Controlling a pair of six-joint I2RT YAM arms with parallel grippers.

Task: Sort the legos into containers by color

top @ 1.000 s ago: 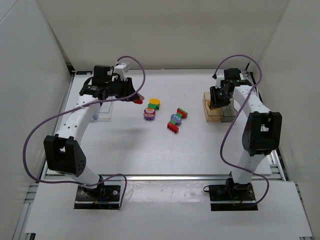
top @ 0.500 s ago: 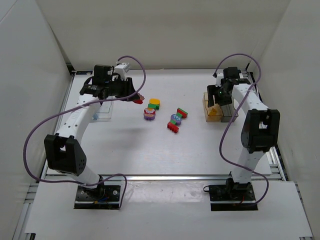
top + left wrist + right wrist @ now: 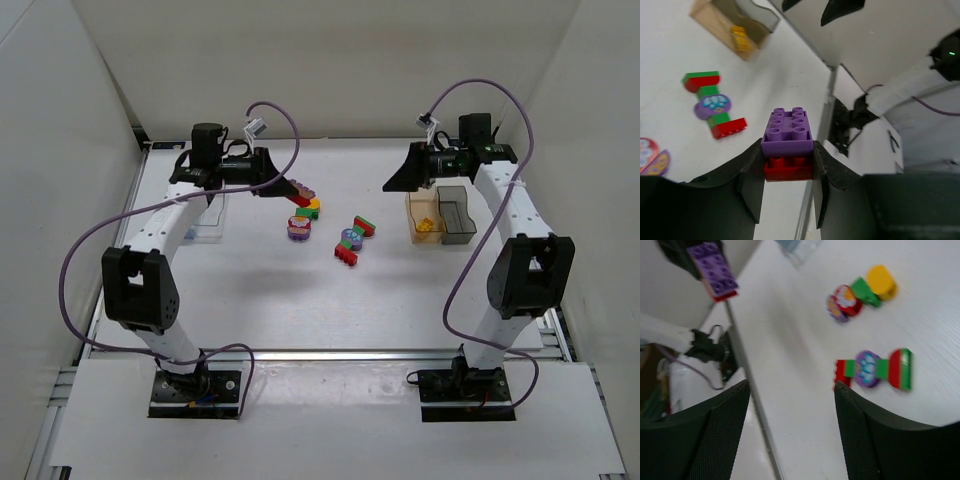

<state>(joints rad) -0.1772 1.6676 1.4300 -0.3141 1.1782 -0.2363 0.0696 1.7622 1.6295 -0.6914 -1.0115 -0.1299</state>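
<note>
Lying nearest on the white surface (image 3: 300,300) is a lego chain (image 3: 352,239) of red, green and purple. Just beyond it sit a round purple-and-red piece (image 3: 298,229) and a yellow-and-green pair (image 3: 308,207). To the right, the orange bin (image 3: 414,232) contains a yellow brick (image 3: 427,224), with the grey bin (image 3: 458,215) just beside it. Farther back, the left end effector (image 3: 288,187) is clamped on a purple-on-red stack (image 3: 788,131), clear of the surface. The right end effector (image 3: 397,180) is spread wide, gripping nothing.

Your top view looks down over the whole table (image 3: 250,300) from behind. Both wrist views face each other across it; all three share the middle brick chain (image 3: 352,240).
</note>
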